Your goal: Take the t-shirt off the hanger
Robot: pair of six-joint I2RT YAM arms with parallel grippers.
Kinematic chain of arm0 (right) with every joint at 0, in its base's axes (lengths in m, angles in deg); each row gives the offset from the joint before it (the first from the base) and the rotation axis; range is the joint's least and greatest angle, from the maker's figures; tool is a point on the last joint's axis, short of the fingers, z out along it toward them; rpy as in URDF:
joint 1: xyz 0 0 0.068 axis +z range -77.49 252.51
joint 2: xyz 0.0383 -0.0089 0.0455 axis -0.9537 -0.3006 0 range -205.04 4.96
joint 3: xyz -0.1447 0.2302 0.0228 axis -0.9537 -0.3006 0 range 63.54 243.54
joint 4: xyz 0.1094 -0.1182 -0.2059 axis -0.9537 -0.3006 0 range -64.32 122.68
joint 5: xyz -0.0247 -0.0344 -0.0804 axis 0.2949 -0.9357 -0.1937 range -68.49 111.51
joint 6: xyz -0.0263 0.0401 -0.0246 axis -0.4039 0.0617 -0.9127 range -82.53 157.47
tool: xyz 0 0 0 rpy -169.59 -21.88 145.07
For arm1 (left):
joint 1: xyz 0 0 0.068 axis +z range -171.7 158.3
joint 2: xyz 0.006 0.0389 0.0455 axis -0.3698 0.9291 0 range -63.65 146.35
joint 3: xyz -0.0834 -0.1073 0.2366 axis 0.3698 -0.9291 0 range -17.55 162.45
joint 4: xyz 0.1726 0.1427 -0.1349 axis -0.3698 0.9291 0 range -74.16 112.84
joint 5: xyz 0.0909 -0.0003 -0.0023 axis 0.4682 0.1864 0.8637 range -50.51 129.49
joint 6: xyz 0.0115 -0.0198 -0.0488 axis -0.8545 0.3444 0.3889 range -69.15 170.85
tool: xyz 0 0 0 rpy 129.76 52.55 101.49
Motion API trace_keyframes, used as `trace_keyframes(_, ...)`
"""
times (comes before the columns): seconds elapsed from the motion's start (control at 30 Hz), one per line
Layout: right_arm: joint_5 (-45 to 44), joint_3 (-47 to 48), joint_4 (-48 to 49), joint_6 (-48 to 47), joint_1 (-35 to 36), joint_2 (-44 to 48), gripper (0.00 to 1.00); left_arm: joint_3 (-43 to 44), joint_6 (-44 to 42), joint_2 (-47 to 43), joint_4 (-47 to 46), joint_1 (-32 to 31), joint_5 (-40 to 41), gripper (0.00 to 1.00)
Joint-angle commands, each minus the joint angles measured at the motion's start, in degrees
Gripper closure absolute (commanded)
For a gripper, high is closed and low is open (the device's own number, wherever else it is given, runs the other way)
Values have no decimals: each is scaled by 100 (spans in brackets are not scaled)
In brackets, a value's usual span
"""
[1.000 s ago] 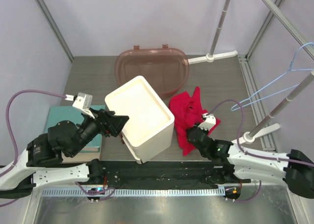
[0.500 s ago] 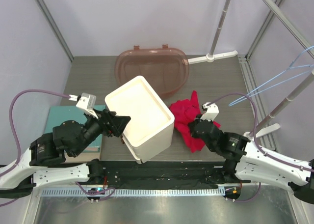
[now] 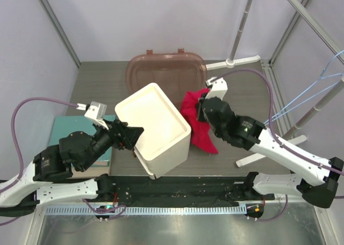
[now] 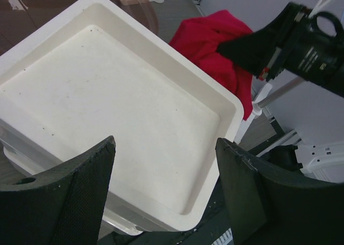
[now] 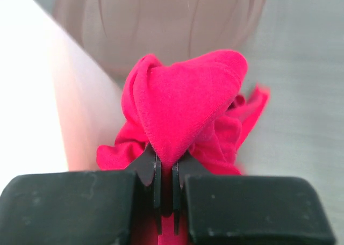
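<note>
Found the t-shirt [image 3: 194, 121] bunched just right of the white box [image 3: 153, 121], pinched in the closed jaws of the right gripper [image 5: 165, 172], hem dangling toward the worktop [image 3: 236, 84]. Found the hanger [image 3: 301, 102] well right of the box, bare of fabric. Found the left gripper [image 3: 129, 136] just left of the box, jaws wide, holding nothing. Recommend a firm pinch, hem lifted clear of the box rim, release away from the hanger.

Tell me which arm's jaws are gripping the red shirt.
The right gripper: its jaws are shut on the t-shirt, while the left gripper stands open facing the white box, holding nothing.
</note>
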Motion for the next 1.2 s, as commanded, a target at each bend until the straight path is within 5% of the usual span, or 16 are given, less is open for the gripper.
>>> trace_keyframes(0.0,324,1560,508,-770,-690,-662,99,136,20,4,54,5,67,24)
trace_keyframes(0.23,1704,2696,1790,-1007,-2047,-1804,99,75,134,83,19,5,-74,24)
trace_keyframes(0.4,2557,2419,4485,-1921,-2179,-2211,99,163,213,224,89,5,-206,25)
trace_keyframes(0.83,1767,3277,7422,-3424,-2364,-4047,99,760,-33,496,502,5,-74,25)
trace_keyframes(1.17,1626,4948,7987,-4146,-2522,-5928,99,1085,-191,768,757,5,137,25)
